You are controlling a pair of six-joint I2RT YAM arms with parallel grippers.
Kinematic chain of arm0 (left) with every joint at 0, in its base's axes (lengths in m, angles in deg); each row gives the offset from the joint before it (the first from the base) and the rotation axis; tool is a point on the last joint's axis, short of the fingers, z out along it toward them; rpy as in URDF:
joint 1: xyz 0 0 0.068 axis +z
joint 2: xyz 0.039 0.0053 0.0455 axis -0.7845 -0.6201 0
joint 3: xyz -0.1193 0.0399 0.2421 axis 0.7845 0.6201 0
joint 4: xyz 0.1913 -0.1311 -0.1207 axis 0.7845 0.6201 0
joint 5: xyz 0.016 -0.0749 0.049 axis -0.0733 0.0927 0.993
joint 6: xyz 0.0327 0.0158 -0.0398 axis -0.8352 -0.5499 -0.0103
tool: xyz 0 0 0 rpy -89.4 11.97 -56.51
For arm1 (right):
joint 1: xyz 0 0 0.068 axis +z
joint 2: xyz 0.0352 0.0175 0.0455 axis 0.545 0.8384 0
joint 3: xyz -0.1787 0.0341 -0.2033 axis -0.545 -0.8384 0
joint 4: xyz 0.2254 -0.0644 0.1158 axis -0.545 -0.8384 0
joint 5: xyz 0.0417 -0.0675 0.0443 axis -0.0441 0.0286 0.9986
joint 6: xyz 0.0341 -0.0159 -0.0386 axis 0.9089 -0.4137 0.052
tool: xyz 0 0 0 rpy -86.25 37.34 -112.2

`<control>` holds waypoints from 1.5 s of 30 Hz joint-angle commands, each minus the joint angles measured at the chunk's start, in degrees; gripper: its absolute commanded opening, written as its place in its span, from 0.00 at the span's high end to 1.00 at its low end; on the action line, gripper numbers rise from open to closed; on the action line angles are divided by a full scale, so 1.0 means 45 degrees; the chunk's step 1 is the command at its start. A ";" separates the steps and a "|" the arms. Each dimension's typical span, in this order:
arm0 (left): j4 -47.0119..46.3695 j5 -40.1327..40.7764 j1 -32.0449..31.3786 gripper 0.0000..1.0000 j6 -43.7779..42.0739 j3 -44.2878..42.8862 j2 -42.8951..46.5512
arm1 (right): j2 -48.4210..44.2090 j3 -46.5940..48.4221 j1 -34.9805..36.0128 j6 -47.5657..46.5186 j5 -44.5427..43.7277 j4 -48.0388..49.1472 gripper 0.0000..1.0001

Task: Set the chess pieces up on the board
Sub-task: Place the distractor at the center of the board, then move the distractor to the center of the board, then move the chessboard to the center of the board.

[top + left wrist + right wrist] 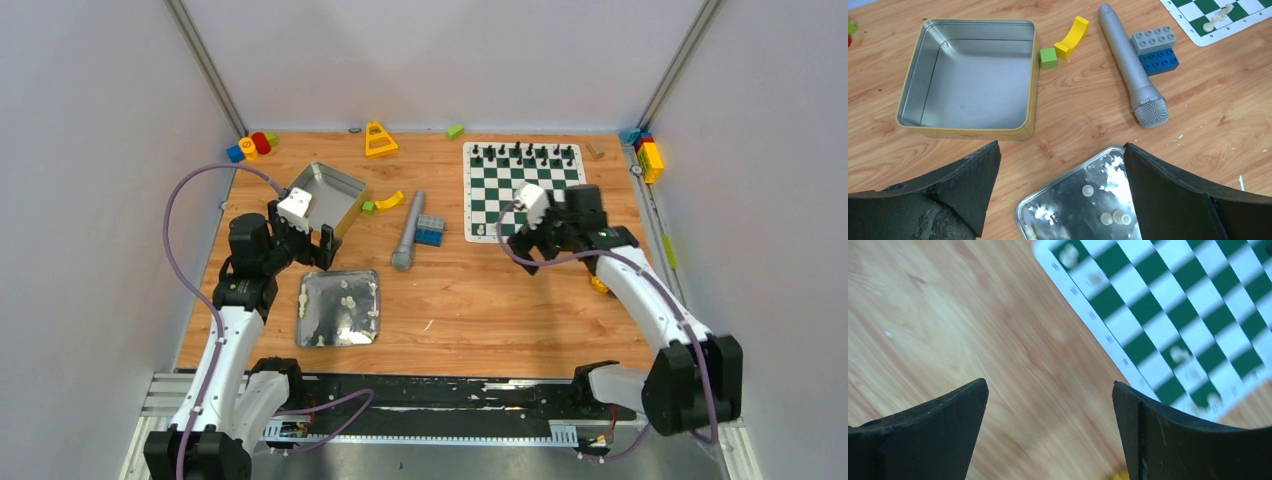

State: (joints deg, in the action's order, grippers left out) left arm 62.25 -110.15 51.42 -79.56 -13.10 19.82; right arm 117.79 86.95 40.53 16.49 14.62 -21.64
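Observation:
The green and white board [523, 188] lies at the back right, with black chess pieces [525, 154] in rows along its far edge and a few cream pieces [481, 230] at its near left corner. Several cream pieces [345, 300] lie in the flat silver tray [310, 338]; some show in the left wrist view [1118, 217]. My left gripper [315, 250] is open and empty, above the tray's far edge [1063, 180]. My right gripper [528, 250] is open and empty over bare wood just off the board's near edge [1098, 320]. The right wrist view is blurred.
An empty square tin [326, 198] stands behind the tray. A grey microphone [407, 230], grey and blue bricks [430, 230], a yellow curved block [390, 201] and a green cube [367, 207] lie mid-table. Coloured blocks sit at both back corners. A yellow block [598, 285] lies under my right arm.

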 commanded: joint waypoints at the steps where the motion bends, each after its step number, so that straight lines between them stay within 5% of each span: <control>1: -0.0087 0.0172 -0.0003 0.00 -0.0324 -0.0477 0.0106 | 0.2491 0.1873 0.2524 0.0946 -0.0458 0.1511 0.05; 13: -0.0138 0.0740 -0.0003 0.00 -0.0448 -0.0524 0.0415 | 1.0409 0.7640 0.5026 0.0068 -0.2423 0.1613 0.36; 22: -0.0119 0.0819 -0.0003 0.00 -0.0523 -0.0539 0.0470 | 1.3404 1.1147 0.6285 0.0296 -0.2325 0.0855 0.43; 27: -0.0134 0.0770 -0.0003 0.00 -0.0549 -0.0517 0.0453 | 1.3349 1.1992 0.6330 0.1425 -0.2015 0.0866 0.32; 33: -0.0145 0.0518 -0.0003 0.00 -0.0535 -0.0496 0.0432 | 1.1407 1.0398 0.5032 0.2243 -0.2725 0.0902 0.25; 41: -0.0042 0.0146 -0.0003 0.00 -0.0509 -0.0575 0.0419 | 0.9169 0.8267 0.2069 0.2881 -0.2501 0.0904 0.36; 45: -0.0041 0.0102 -0.0003 0.00 -0.0514 -0.0575 0.0419 | 0.9459 0.8292 0.1102 0.2867 -0.2877 0.0889 0.50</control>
State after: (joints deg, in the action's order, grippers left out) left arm 62.27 -108.49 51.42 -80.82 -13.10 21.08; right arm 160.31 125.11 46.98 27.94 2.99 -18.21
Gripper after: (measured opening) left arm 1.000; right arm 0.550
